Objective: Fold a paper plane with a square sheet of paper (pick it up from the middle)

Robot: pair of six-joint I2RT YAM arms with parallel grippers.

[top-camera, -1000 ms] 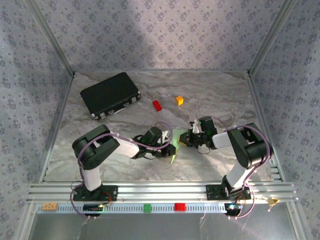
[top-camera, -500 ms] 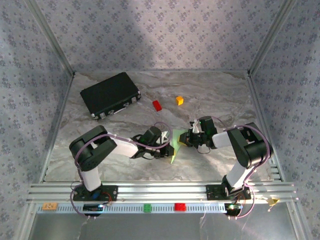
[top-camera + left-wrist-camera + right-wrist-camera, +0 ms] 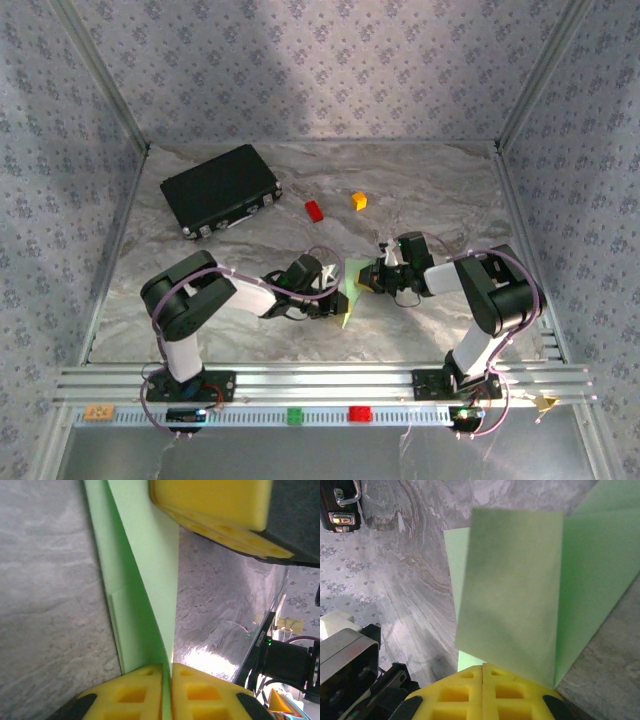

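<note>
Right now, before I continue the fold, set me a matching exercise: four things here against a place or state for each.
Things:
1. black case
2. red block
3. yellow block
4. green paper

Places or states:
A. held by the left hand and the right hand
B. far left of the table
C. between the case and the yellow block
D. just right of the red block

Pairs: 1-B, 2-C, 3-D, 4-A

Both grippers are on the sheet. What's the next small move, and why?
Probably work the left gripper along the fold to crease it, with the sheet held down by the right gripper. It and the left gripper are both shut on the sheet, and the fold still stands open, not yet pressed into a crease.
</note>
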